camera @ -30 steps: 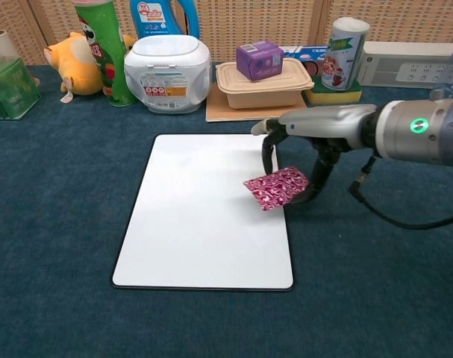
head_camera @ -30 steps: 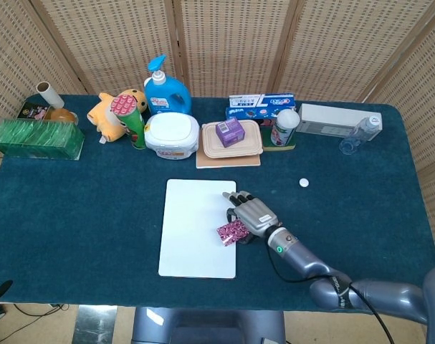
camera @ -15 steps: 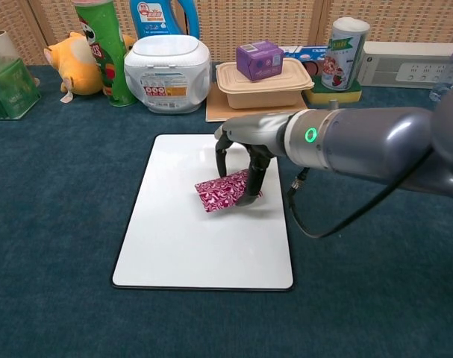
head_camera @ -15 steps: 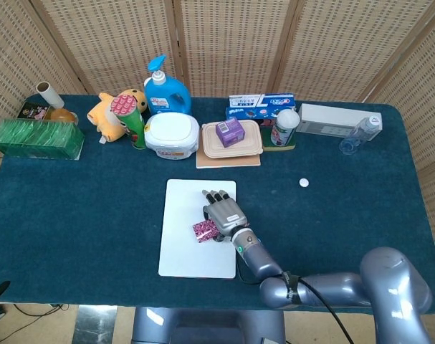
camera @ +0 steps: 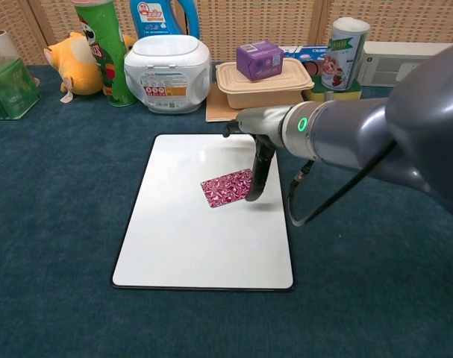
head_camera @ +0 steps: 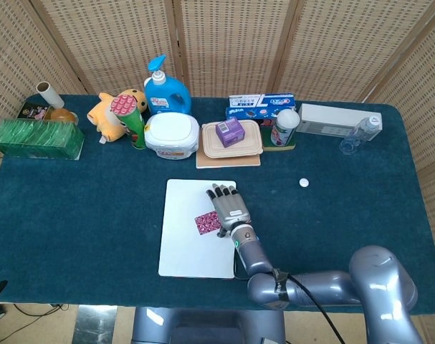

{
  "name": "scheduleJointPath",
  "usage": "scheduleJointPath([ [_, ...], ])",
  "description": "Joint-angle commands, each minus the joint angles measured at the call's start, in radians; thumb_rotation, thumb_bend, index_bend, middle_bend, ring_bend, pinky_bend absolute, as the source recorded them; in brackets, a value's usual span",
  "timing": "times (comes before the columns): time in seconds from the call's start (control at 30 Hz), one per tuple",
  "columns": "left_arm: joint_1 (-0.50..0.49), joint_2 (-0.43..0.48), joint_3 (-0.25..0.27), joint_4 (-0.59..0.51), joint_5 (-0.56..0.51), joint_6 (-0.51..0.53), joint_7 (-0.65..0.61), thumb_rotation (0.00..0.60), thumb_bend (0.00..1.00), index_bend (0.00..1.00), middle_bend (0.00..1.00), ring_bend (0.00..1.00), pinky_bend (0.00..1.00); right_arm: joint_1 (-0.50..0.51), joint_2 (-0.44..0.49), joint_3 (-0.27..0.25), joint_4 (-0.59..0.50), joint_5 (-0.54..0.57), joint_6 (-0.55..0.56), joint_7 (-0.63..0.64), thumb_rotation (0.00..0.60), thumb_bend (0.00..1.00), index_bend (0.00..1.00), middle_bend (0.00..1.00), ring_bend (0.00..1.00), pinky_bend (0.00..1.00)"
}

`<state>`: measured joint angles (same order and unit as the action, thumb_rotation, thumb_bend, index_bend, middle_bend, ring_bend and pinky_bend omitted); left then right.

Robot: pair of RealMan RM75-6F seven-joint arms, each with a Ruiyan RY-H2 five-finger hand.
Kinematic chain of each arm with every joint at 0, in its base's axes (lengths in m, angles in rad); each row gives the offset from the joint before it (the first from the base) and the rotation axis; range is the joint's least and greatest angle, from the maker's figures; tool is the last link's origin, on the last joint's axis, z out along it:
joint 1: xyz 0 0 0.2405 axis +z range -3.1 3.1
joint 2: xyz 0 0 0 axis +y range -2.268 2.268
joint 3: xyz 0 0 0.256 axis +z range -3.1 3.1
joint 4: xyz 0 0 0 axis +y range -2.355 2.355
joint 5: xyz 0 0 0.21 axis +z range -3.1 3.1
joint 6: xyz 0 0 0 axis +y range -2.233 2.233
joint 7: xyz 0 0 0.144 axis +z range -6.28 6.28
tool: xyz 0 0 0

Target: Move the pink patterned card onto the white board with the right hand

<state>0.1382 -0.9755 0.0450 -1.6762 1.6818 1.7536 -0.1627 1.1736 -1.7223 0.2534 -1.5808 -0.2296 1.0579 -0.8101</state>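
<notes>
Pink patterned card [camera: 227, 187] lies on the white board [camera: 174, 246] at frame centre, the right robot hand [camera: 257, 160] open beside it, having let it go; withdrawal comes next.

staged lab, wicker screens [head_camera: 224, 43], felt table [head_camera: 81, 215]

Past my fingers, at the far edge of the table [head_camera: 74, 208] with its dark teal cloth, stands a folding screen [head_camera: 231, 43] of woven cane in pale wooden frames, evenly lit.
</notes>
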Motion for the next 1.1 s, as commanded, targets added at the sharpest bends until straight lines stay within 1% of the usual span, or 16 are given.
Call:
scheduleJointPath([
  [0.03,0.001,0.0,-0.002,0.0,-0.003,0.002,-0.002,0.6,0.05,0.0,0.0,0.0,0.02,-0.039,0.056,0.005,-0.02,-0.063,-0.008,0.053,0.6,0.0,0.07,0.0,0.0,0.0],
  [0.13,0.001,-0.001,-0.003,0.0,-0.007,0.001,-0.002,0.6,0.05,0.0,0.0,0.0,0.02,-0.07,0.107,-0.007,-0.035,-0.123,-0.026,0.088,0.6,0.01,0.13,0.0,0.0,0.0],
  [0.27,-0.003,-0.003,-0.003,-0.007,-0.007,-0.007,0.011,0.6,0.05,0.0,0.0,0.0,0.02,-0.134,0.213,-0.039,-0.031,-0.212,-0.069,0.157,0.6,0.06,0.21,0.0,0.0,0.0],
  [0.33,-0.004,-0.004,-0.003,-0.01,-0.002,-0.007,0.018,0.6,0.05,0.0,0.0,0.0,0.02,-0.159,0.243,-0.05,-0.013,-0.246,-0.099,0.196,0.6,0.09,0.24,0.01,0.0,0.0],
  [0.47,-0.001,-0.011,-0.003,-0.012,0.008,0.004,0.031,0.6,0.05,0.0,0.0,0.0,0.02,-0.206,0.28,-0.068,0.065,-0.311,-0.165,0.284,0.6,0.12,0.31,0.01,0.0,0.0],
  [0.57,0.005,-0.022,-0.008,-0.013,0.009,0.02,0.055,0.6,0.05,0.0,0.0,0.0,0.02,-0.235,0.281,-0.077,0.146,-0.371,-0.207,0.353,0.6,0.14,0.33,0.02,0.0,0.0],
  [0.67,0.01,-0.035,-0.012,-0.015,0.011,0.03,0.083,0.6,0.05,0.0,0.0,0.0,0.02,-0.254,0.269,-0.081,0.222,-0.405,-0.247,0.409,0.6,0.16,0.33,0.02,0.0,0.0],
  [0.8,0.01,-0.049,-0.013,-0.018,0.021,0.031,0.123,0.6,0.05,0.0,0.0,0.0,0.02,-0.261,0.221,-0.088,0.398,-0.445,-0.337,0.476,0.6,0.18,0.34,0.03,0.0,0.0],
  [0.93,0.007,-0.053,-0.014,-0.028,0.017,0.022,0.142,0.6,0.05,0.0,0.0,0.0,0.02,-0.259,0.178,-0.088,0.524,-0.469,-0.406,0.521,0.6,0.2,0.34,0.03,0.0,0.0],
  [1.1,0.005,-0.055,-0.017,-0.032,0.011,0.018,0.152,0.6,0.05,0.0,0.0,0.0,0.02,-0.266,0.145,-0.09,0.619,-0.51,-0.453,0.563,0.6,0.21,0.35,0.03,0.0,0.0],
])
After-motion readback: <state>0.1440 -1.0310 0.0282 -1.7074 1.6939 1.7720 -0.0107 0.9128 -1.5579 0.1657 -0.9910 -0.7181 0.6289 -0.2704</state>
